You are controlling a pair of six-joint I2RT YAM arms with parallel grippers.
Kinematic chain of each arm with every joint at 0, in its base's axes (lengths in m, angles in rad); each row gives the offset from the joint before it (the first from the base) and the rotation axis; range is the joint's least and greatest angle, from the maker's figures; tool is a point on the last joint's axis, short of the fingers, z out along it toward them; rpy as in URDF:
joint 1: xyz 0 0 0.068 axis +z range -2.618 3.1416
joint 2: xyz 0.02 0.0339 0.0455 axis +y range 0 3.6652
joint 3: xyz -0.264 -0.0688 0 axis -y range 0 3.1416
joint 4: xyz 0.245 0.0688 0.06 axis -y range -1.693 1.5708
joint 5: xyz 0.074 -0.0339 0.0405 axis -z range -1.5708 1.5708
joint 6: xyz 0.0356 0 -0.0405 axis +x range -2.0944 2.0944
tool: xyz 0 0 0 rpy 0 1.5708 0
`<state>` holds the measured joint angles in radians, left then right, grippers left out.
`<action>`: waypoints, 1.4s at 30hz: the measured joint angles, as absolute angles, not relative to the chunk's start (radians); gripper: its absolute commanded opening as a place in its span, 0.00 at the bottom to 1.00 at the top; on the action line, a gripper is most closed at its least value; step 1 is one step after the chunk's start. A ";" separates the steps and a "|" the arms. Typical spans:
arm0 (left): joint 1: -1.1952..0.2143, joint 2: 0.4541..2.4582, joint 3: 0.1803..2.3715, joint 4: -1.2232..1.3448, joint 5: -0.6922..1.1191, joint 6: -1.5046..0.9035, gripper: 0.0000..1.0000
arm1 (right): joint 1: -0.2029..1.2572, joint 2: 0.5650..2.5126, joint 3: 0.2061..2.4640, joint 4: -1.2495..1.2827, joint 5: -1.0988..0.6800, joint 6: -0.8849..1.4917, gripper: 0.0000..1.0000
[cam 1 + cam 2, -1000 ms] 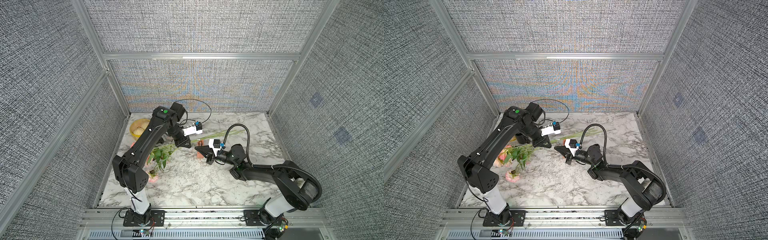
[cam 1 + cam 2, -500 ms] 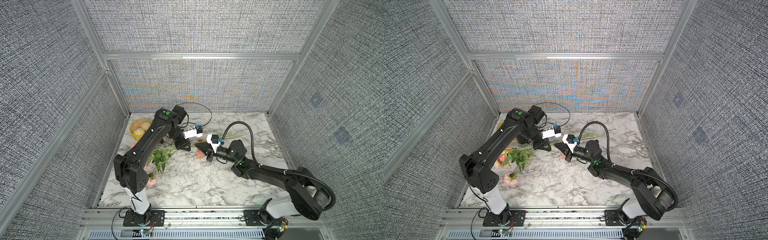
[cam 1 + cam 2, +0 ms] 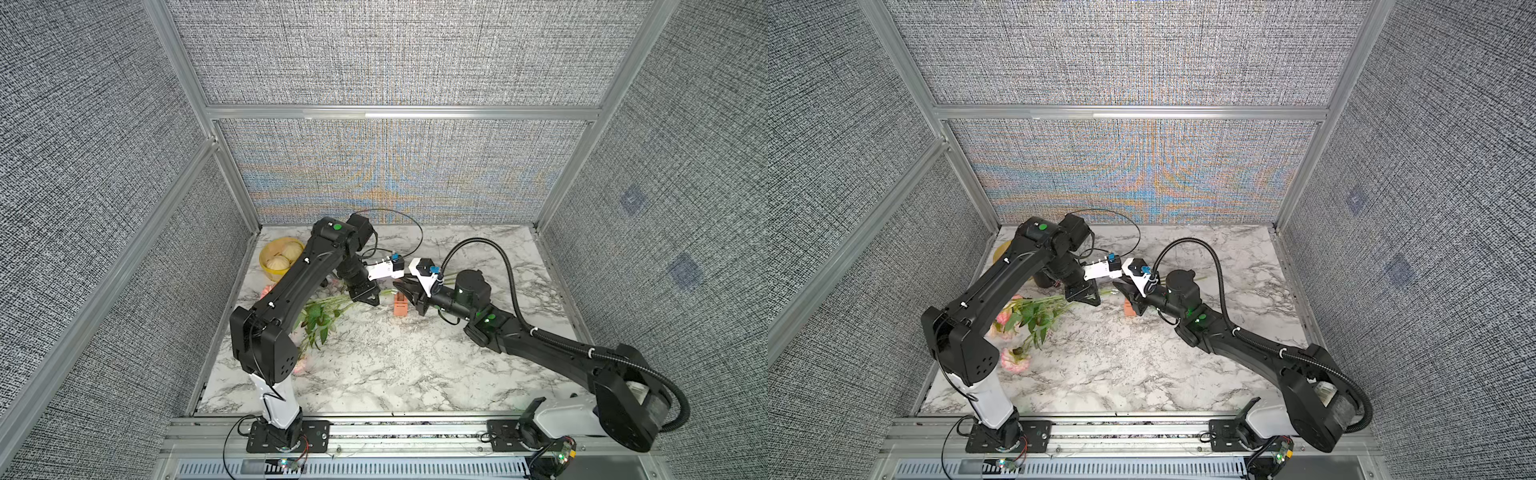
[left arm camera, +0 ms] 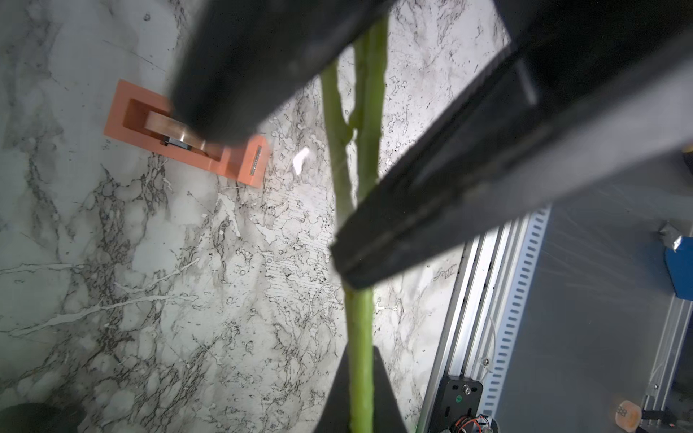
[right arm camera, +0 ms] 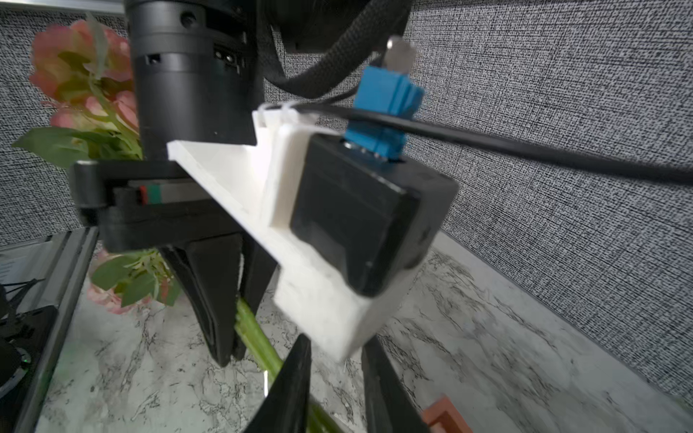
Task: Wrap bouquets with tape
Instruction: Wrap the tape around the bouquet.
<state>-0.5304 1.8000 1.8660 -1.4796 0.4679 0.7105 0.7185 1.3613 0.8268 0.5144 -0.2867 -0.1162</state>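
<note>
The bouquets (image 3: 320,320) (image 3: 1034,316) are one bunch of pink flowers and green leaves held up over the table's left, its stems (image 4: 362,337) (image 5: 258,337) lifted toward the middle. My left gripper (image 3: 372,299) (image 3: 1094,298) (image 4: 362,360) is shut on those stems. Facing it is my right gripper (image 3: 401,286) (image 3: 1121,287) (image 5: 335,346), open, with its fingers (image 4: 450,210) on either side of the stems just past the left grip. The orange tape (image 3: 401,307) (image 3: 1128,308) (image 4: 127,123) (image 5: 446,418) dispenser lies flat on the marble under the right gripper, partly hidden.
A yellow bowl (image 3: 280,259) holding buns sits at the back left corner, partly behind the left arm. A small white scrap (image 4: 300,163) lies on the marble near the dispenser. Grey fabric walls close in three sides, and an aluminium rail (image 3: 374,428) runs along the front.
My right gripper has moved back, and its jaws have parted. The left gripper stays shut on the stems and has barely shifted.
</note>
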 measured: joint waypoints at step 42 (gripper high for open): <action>-0.535 1.845 1.905 -1.571 0.549 0.752 0.00 | 0.747 1.171 0.911 -0.026 -0.443 -0.754 0.43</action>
<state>-0.5350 1.8454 1.9049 -1.5711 0.5491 0.7517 0.7471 1.1713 0.9112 -0.0261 -0.4427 -0.7536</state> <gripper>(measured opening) 0.081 0.434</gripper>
